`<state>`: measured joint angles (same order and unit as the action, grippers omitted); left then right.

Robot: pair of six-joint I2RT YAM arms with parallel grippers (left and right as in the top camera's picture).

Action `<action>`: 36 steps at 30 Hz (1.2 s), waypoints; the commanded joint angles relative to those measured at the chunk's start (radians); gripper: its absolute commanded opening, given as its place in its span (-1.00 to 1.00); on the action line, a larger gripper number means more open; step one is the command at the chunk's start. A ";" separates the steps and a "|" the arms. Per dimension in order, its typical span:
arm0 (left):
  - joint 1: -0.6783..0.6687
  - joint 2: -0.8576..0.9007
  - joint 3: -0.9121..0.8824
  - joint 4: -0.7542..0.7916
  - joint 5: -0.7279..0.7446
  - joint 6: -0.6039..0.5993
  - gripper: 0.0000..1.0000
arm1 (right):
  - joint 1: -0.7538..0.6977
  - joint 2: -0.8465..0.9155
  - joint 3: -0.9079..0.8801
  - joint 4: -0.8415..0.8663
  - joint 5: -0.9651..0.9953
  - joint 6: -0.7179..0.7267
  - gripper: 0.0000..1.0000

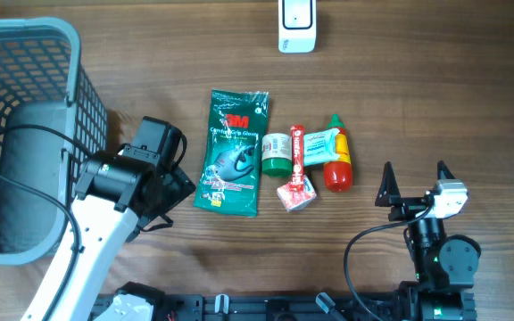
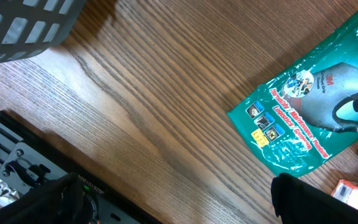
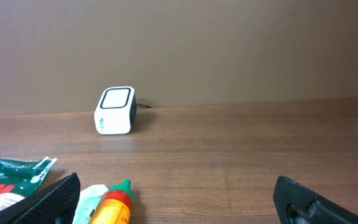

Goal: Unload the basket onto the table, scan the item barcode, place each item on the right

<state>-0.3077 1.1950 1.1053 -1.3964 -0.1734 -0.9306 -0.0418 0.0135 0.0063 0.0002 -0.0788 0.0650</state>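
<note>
The white barcode scanner [image 1: 297, 27] stands at the table's far edge, also seen in the right wrist view as the white scanner [image 3: 115, 110]. Several items lie mid-table: a green 3M glove packet [image 1: 232, 153], a green-capped jar [image 1: 276, 153], a red tube [image 1: 297, 147], a pale green tube [image 1: 321, 144], a red and yellow bottle [image 1: 337, 159] and a small red packet [image 1: 297, 193]. My left gripper [image 1: 178, 189] is open just left of the glove packet [image 2: 309, 112], holding nothing. My right gripper [image 1: 415, 183] is open, right of the bottle [image 3: 114, 208], empty.
A grey plastic basket [image 1: 78, 98] fills the left side of the table, and its corner shows as the basket [image 2: 23, 25] in the left wrist view. The arm bases and a black rail [image 1: 239, 308] run along the near edge.
</note>
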 commanded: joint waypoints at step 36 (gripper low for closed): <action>-0.005 0.004 -0.004 0.002 0.005 -0.017 1.00 | -0.001 0.718 0.862 -0.734 -0.701 0.249 0.99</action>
<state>-0.3077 1.1950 1.1038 -1.3945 -0.1722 -0.9306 -0.0418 0.5831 0.7021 -0.5896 -0.7635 0.3614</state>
